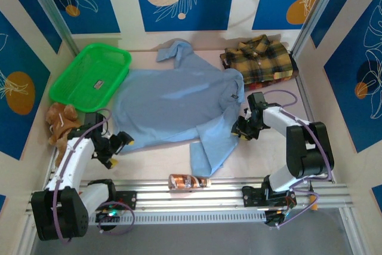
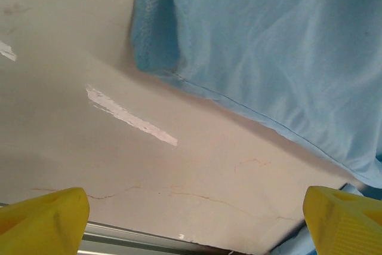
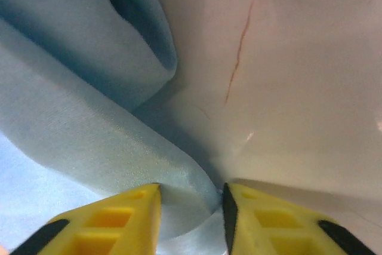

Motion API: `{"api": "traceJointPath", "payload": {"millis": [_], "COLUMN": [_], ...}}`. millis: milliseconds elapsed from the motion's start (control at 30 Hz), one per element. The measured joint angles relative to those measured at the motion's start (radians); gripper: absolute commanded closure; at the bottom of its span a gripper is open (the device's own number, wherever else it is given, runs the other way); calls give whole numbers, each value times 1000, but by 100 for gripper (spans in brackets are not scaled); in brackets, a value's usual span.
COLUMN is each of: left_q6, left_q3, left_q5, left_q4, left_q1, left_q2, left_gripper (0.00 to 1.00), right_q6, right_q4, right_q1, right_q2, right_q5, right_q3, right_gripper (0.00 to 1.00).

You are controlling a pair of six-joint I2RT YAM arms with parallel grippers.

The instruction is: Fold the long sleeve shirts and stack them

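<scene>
— What are the walls (image 1: 126,4) like?
— Cream, hung with deep blue panels (image 1: 185,4) that carry white leaf outlines and pale or orange discs. Bare metal posts (image 1: 51,4) slant in at the upper left and upper right of the top view.
— And the counter (image 1: 149,162)?
— Pale beige and smooth, with thin reddish hairline cracks (image 3: 239,52) and a white streak of glare (image 2: 131,117). A ribbed aluminium rail (image 1: 197,198) crosses the lower part, with a grey strip (image 1: 197,240) beneath.

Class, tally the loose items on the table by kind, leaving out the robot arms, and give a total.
Shirts: 3 (light blue shirt, yellow-and-black plaid shirt, red plaid shirt)
Baskets: 1 (green basket)
Soft toys: 1 (brown soft toy)
Bottles: 1 (brown bottle)
Total: 6
</scene>
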Motion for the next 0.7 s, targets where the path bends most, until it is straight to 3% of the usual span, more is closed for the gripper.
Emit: {"api": "traceJointPath", "payload": {"millis": [100,300,600,700], "left_q6": [-11,-41,-125,-148], "left_q3": [-11,-39,-85,-90], "left_q5": [-8,-32,-35,-36], "left_q4": [10,48,207,259], "left_q1": [8,23,31,32], "left_q2": [1,1,58,90], "left_gripper": [10,19,34,43], "right_q6": [-3,-1,0,1], "right_q4": [10,-21,-115,-139], "right_q1": [0,3,24,26], "right_q2": [8,-35,-160,-198], "right_q5": [2,5,3,1], "right_q3": [0,0,-6,-17], "right_gripper": [89,98,100,100]}}
